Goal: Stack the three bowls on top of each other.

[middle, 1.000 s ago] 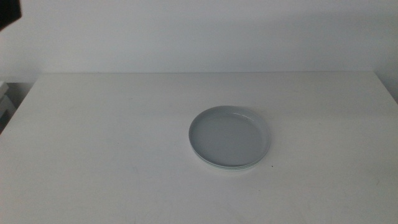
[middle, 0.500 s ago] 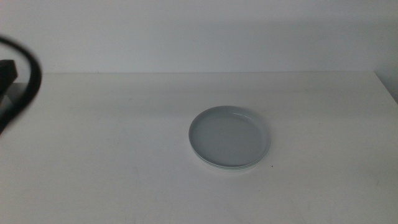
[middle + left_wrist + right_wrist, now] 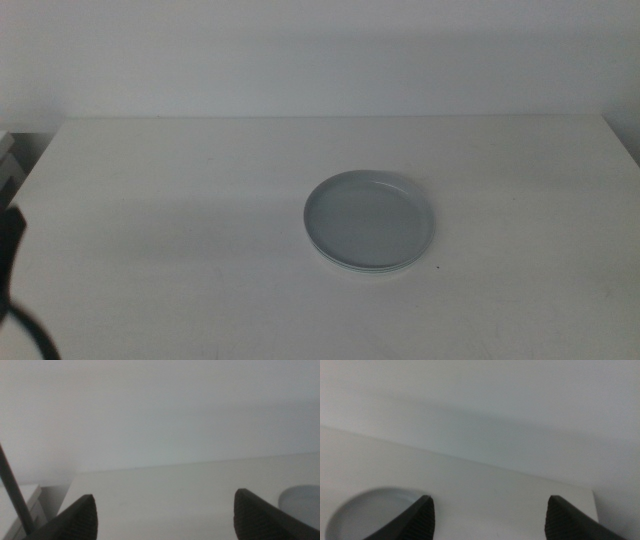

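Since both grippers are pulled back off the work area, start with them: the left gripper (image 3: 162, 510) has its two dark jaws spread wide with nothing between them, and its wrist camera looks low across the white table (image 3: 200, 200) toward the back wall, with just the edge of a pale dish (image 3: 301, 502) peeking in at one side. The right gripper (image 3: 487, 512) is the same story, jaws wide apart and empty, but its camera catches a bigger slice of the top bowl (image 3: 367, 510), sitting just past one jaw. In the middle view neither gripper shows properly; there's only a dark bit of cable or arm at the left edge near the bottom corner. Going outward, the bowl stack (image 3: 370, 220) sits a little right of the table's centre, well apart from both arms. It's round, so no long axis to worry about. The top dish looks pale grey-green, and I can make out thin rim lines under it at the front edge, so it reads as dishes nested together, though I can't tell for sure that it's all three. My guess is the stacking is done and the arms are still moving; if anything needed a nudge, the right arm looks like the nearer one.
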Controlling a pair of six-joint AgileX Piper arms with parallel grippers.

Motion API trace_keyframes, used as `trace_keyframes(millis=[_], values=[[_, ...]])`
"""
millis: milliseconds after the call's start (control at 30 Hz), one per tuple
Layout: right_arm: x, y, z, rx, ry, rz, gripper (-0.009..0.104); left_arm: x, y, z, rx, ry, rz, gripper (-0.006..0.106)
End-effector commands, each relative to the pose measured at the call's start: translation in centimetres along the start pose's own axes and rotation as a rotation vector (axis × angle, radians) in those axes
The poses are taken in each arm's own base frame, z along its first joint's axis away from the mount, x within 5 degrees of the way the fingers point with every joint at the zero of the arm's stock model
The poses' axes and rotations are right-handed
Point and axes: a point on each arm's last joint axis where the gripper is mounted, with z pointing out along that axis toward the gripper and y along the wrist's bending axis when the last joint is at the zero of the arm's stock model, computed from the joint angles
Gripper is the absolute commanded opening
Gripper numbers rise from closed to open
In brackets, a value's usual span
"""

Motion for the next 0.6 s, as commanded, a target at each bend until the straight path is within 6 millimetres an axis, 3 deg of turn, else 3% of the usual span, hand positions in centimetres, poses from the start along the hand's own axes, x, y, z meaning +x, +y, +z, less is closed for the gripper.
trace_keyframes(millis=[0,233,567], values=[[1.0,-0.2,-2.5,0.038,-0.114,-0.056,0.058,-0.3,0.2,-0.7,-0.023,-0.116,-0.026,0.09],[7.4,0.3,-6.3,0.062,-0.151,-0.096,0.058,4.4,0.0,-2.1,-0.023,-0.122,-0.026,0.09],[12.3,0.3,-8.8,0.182,-0.232,-0.109,0.058,7.2,0.0,-2.3,-0.031,-0.126,-0.026,0.09]])
